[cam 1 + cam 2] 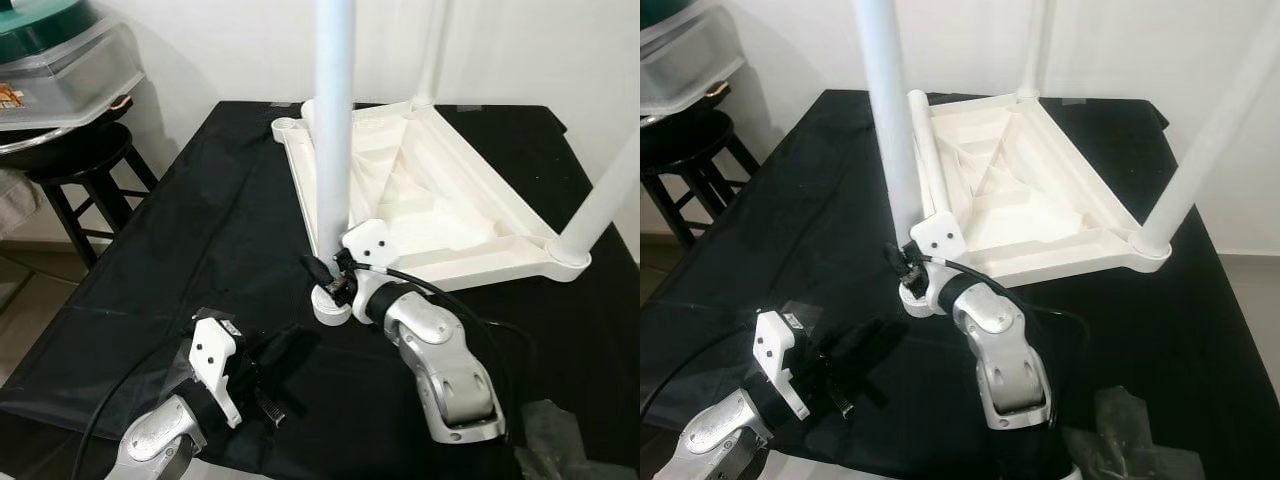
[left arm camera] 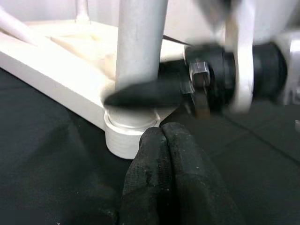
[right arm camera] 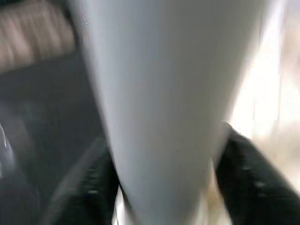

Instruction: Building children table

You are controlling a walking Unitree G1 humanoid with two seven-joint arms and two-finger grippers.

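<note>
The tabletop lies upside down on the black worktop, and the near leg stands upright in its corner socket, long axis vertical, running straight up past the top of the head views. The right gripper is at that leg's foot, its two black fingers set either side of the white tube and pressed to it just above the socket, so it holds the leg low down. From the right wrist the leg lies dead ahead, at twelve o'clock, with no gap left to close. The left gripper is held above the worktop at about seven o'clock from the socket, near it but apart; its fingers lie together, pinched shut on nothing, tips pointing toward the socket base. The right arm is plainly the nearer one and the only one in contact. Since the leg's axis is vertical, any further seating would likely be a push or twist along that axis. Two more legs already stand at other corners.
</note>
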